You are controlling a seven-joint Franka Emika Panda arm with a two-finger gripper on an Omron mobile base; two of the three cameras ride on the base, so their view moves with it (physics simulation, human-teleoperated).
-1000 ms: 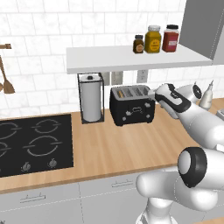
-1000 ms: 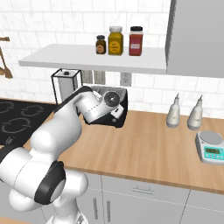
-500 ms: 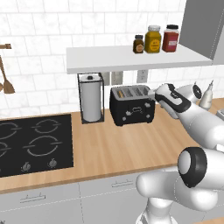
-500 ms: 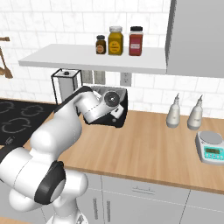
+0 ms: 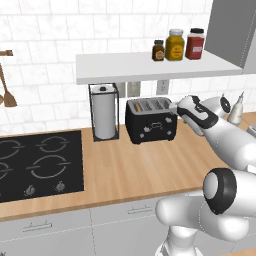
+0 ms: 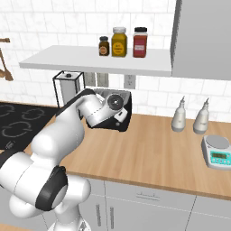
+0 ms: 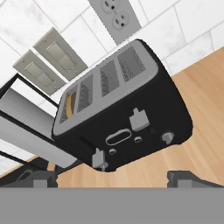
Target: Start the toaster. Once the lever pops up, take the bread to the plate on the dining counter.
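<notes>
The toaster [image 5: 151,121] stands at the back of the wooden tabletop [image 5: 150,167], just beside the paper towel holder [image 5: 104,112], and the bread [image 7: 70,106] is seen as a tan edge inside one of the outer slots in the hand view. The pincer [image 7: 113,175] is held with its tips wide apart and nothing between them, aimed at the toaster's front. Two levers are seen on that front: one [image 7: 99,159] sits low and the other [image 7: 138,119] sits higher. A wrong lever could be pressed, since it is judged that only the one serving the bread's slots starts the toasting that matters. A tip could also slide off the small lever if the approach is skewed, or the knobs [image 7: 166,138] could be struck instead. A hard push could shove the light toaster back toward the wall or against the towel holder. From the right base view most of the toaster is covered by the arm. In the left base view the tips are hidden behind the wrist [image 5: 196,111]. Which lever belongs to the bread's slot cannot be told with certainty.
</notes>
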